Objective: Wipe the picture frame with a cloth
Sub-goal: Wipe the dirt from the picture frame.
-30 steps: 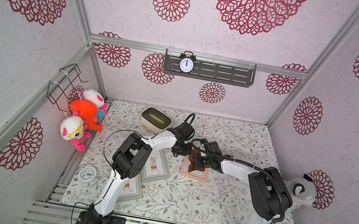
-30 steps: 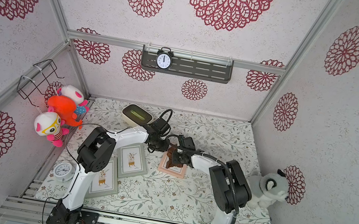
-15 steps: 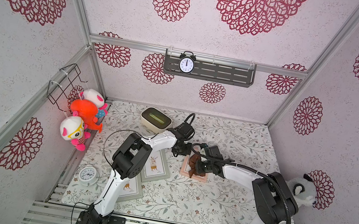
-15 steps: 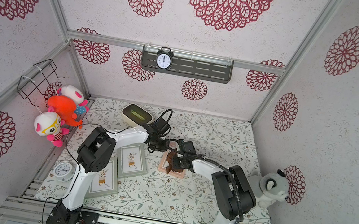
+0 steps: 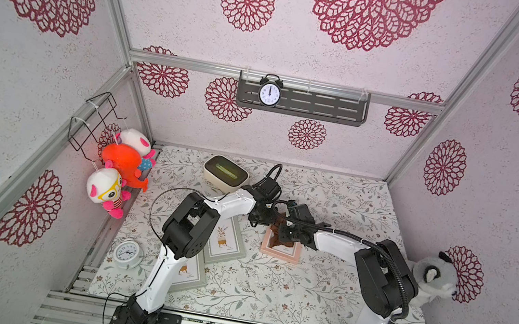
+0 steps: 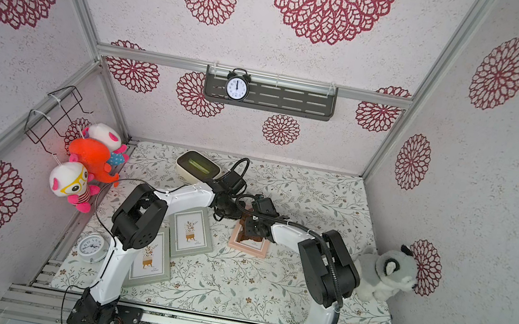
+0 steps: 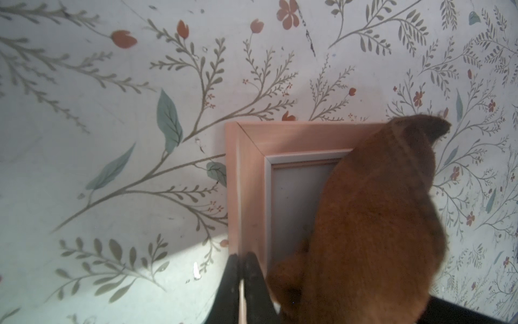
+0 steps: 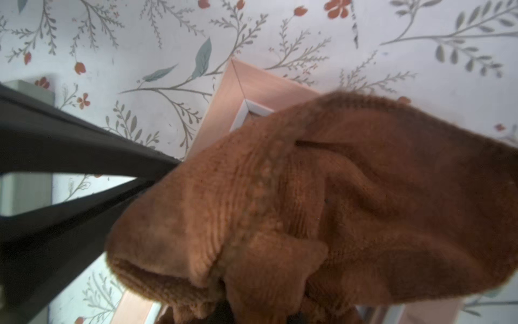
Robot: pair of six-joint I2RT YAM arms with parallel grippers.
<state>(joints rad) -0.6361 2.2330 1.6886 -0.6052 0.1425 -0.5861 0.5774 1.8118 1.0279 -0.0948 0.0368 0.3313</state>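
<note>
A pink picture frame (image 5: 281, 254) (image 6: 246, 248) lies flat on the floral table mid-way back. The rust-brown cloth (image 5: 282, 244) (image 6: 252, 238) is bunched on its glass, with my right gripper (image 5: 285, 235) (image 6: 249, 229) shut on it. In the right wrist view the cloth (image 8: 308, 196) hides the fingers and most of the frame (image 8: 224, 103). My left gripper (image 5: 260, 219) (image 7: 241, 256) is shut, its tips down on the frame's (image 7: 249, 168) outer border beside the cloth (image 7: 378, 210).
Two grey-green framed pictures (image 5: 224, 241) (image 5: 188, 273) lie left of the pink one. A white alarm clock (image 5: 126, 253) sits front left, a cream box (image 5: 225, 173) at the back. Plush toys (image 5: 123, 160) hang on the left wall. A grey plush (image 5: 436, 277) sits at the right.
My right arm drew the cloth toward the front over the pink frame, then pushed it back a little. The left gripper has stayed on the frame's border.
</note>
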